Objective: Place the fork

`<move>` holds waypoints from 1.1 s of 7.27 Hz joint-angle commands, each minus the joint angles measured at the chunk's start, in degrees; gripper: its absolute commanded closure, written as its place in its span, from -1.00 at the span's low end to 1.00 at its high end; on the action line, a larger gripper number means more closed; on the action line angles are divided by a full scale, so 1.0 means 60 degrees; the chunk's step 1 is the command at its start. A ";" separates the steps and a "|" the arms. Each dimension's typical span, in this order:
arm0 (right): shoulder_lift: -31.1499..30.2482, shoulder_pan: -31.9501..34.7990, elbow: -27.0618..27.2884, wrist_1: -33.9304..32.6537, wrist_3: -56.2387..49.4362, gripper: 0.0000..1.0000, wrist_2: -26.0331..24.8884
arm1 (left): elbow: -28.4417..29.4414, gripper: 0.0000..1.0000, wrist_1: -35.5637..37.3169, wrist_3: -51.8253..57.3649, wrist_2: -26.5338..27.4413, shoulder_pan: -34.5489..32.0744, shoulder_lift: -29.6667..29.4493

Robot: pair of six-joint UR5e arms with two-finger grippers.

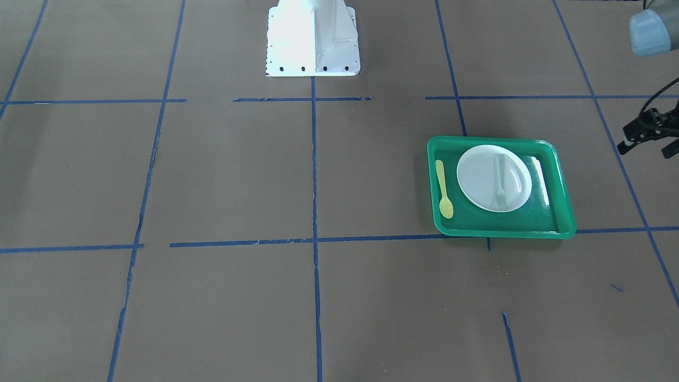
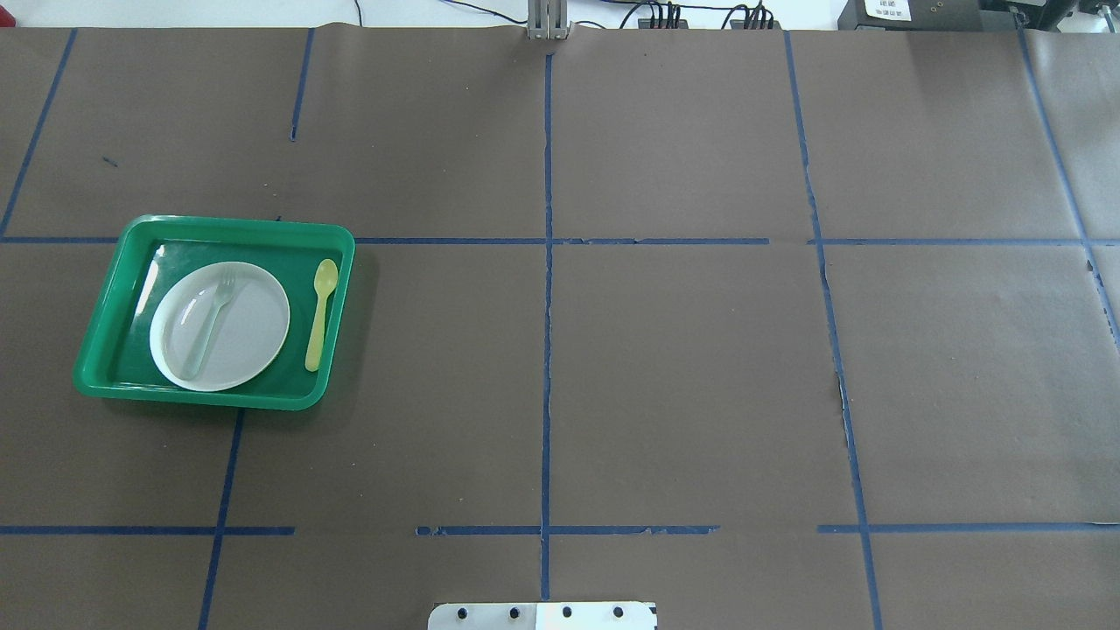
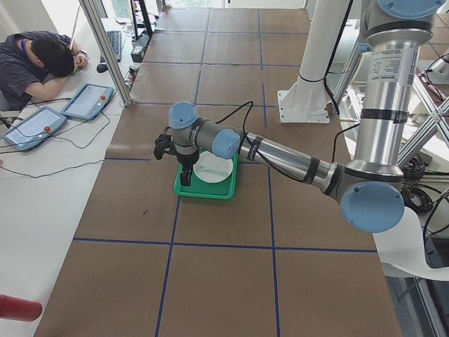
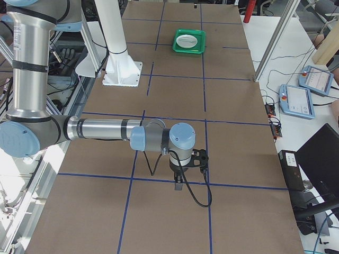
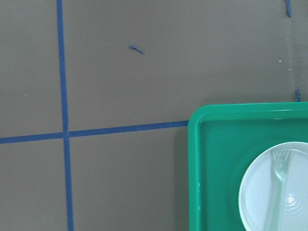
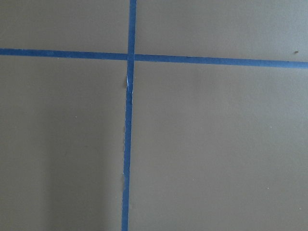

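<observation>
The pale grey-white fork (image 1: 500,183) lies flat on a white plate (image 1: 477,180) inside a green tray (image 1: 498,140), tines pointing away from the robot. It also shows in the overhead view (image 2: 213,319) and the left wrist view (image 5: 278,192). My left gripper (image 1: 645,151) hangs above the table beside the tray's outer side, open and empty; the exterior left view (image 3: 184,179) shows it pointing down. My right gripper (image 4: 178,186) shows only in the exterior right view, far from the tray, over bare table; it is open.
A yellow spoon (image 1: 443,188) lies in the tray beside the plate, on the side toward the table's middle. The robot's white base (image 1: 313,42) stands at the table's robot-side edge. Blue tape lines cross the brown table cover.
</observation>
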 commanded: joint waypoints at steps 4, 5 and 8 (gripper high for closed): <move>-0.0001 0.0000 0.0000 0.0000 -0.0002 -1.00 0.0007 | 0.0800 -1.00 -0.0650 -0.1779 0.1444 0.2509 -0.1016; -0.0001 0.0000 0.0000 0.0000 -0.0002 -1.00 0.0007 | 0.1108 -1.00 -0.0737 -0.2380 0.1459 0.3210 -0.1308; -0.0001 0.0000 0.0000 0.0000 -0.0002 -1.00 0.0007 | 0.2367 -1.00 -0.1874 -0.3232 0.1839 0.4007 -0.1663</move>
